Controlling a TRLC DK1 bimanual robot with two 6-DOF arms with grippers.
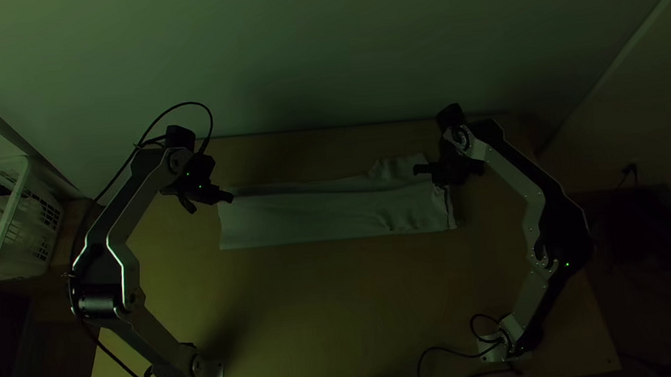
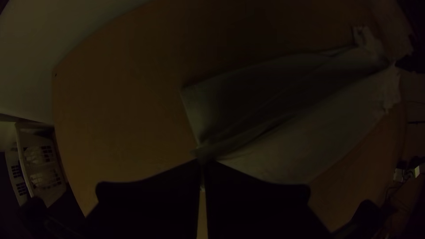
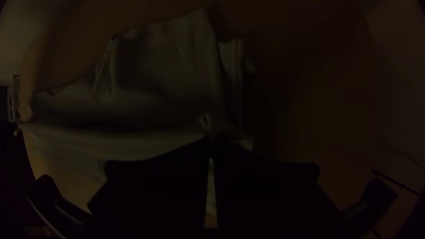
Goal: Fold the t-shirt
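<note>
Bridging left claw and right claw: pinched t-shirt.

The t-shirt is soft, matt cloth, its surface creased and rippled. The table has a smooth wooden top with a dull finish. Smooth, metal-looking links on the left arm and right arm carry a faint sheen along their edges. The left gripper and right gripper look matt black. The latticed basket looks like smooth plastic.
</note>
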